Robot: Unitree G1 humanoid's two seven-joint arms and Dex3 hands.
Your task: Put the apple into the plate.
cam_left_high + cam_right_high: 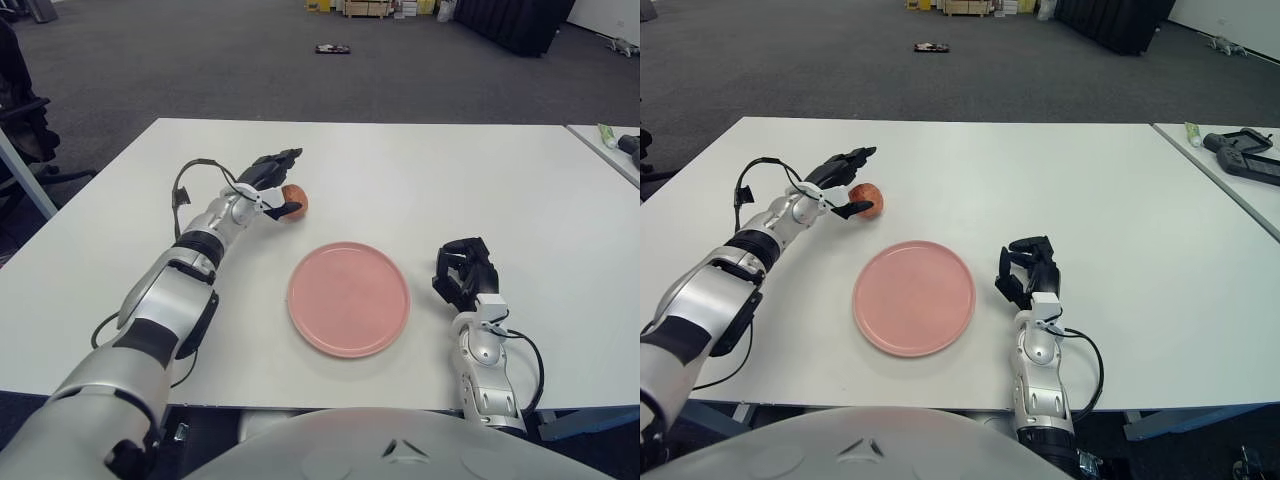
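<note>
A small red apple [296, 200] sits on the white table [400, 170], just beyond and to the left of the pink plate [349, 298]. My left hand [283, 184] is at the apple's left side. Its fingers [280, 160] stretch out above the apple and the thumb [285, 210] lies in front of it, spread and not closed on it. My right hand [464, 270] shows to the right of the plate with its fingers curled, holding nothing. The plate is empty.
A second table [1240, 190] stands at the right with a green tube [1192, 133] and a black device [1245, 155] on it. A dark chair [20, 120] stands off the table's left edge.
</note>
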